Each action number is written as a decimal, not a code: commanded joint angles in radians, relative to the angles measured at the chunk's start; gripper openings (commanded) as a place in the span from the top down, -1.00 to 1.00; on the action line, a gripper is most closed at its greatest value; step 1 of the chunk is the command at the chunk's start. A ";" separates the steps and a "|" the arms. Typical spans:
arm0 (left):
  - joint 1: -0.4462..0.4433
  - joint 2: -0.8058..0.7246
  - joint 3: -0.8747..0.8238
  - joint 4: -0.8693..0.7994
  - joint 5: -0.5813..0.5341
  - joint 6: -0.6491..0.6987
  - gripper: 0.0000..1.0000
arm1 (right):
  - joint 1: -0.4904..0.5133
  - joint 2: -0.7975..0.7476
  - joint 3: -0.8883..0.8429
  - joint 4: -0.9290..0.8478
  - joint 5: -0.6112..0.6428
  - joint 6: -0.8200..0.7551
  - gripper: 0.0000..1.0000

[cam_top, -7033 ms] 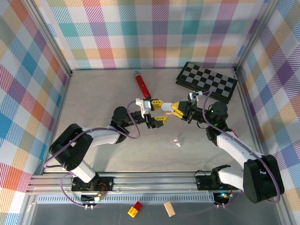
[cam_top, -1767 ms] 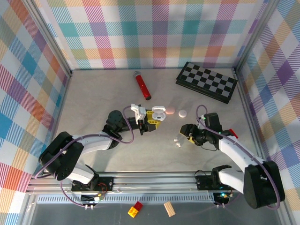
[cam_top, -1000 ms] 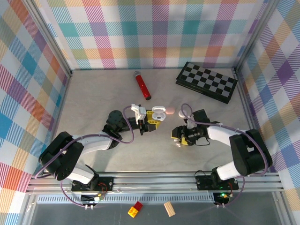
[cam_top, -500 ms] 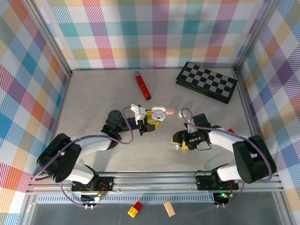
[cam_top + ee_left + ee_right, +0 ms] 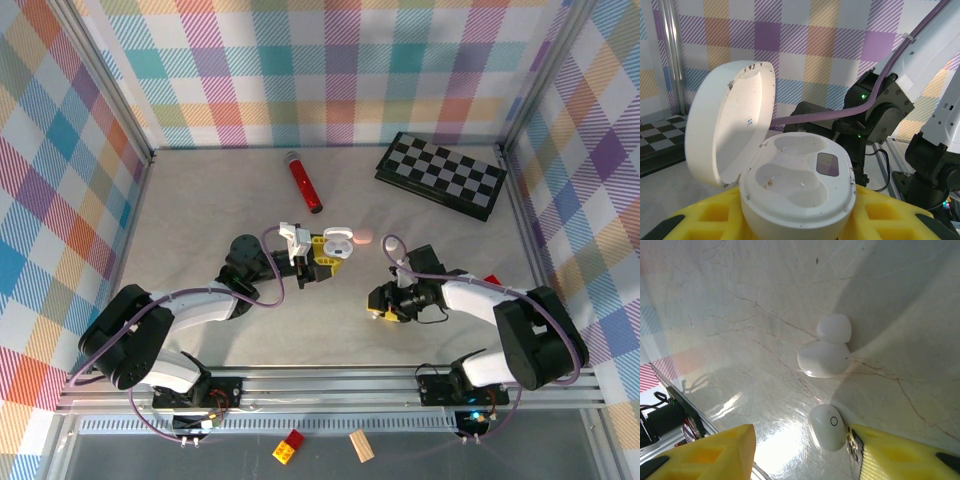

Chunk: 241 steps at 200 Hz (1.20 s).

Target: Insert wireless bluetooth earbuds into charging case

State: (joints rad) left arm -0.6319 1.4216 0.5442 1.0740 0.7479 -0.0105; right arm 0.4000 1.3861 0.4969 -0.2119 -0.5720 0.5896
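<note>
right gripper stands unclenched astride the near earbud, which touches 1 yellow finger; i'd centre it before pinching, or it may squirt out. second earbud lies just beyond on the table. left gripper grasps the open charging case. the near bud's underside is hidden.

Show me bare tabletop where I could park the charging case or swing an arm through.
Free: the left tabletop, bordered by the left wall and the red tube; also the back strip between tube and chessboard. Crowded: centre, where the left gripper holds the open charging case and the right gripper is down at the earbuds.
</note>
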 commanded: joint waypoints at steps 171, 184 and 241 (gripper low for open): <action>0.006 -0.003 -0.007 0.046 0.019 -0.002 0.26 | 0.005 0.002 0.040 0.026 0.052 -0.019 0.02; 0.006 -0.007 -0.008 0.044 0.018 -0.002 0.26 | 0.007 0.024 0.040 0.047 0.043 -0.017 0.02; 0.006 -0.010 -0.012 0.039 0.010 0.001 0.26 | 0.016 0.018 0.038 0.068 0.041 -0.031 0.02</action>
State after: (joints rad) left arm -0.6319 1.4296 0.5438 1.0744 0.7479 -0.0109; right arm 0.4007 1.4120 0.5182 -0.1734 -0.5251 0.5854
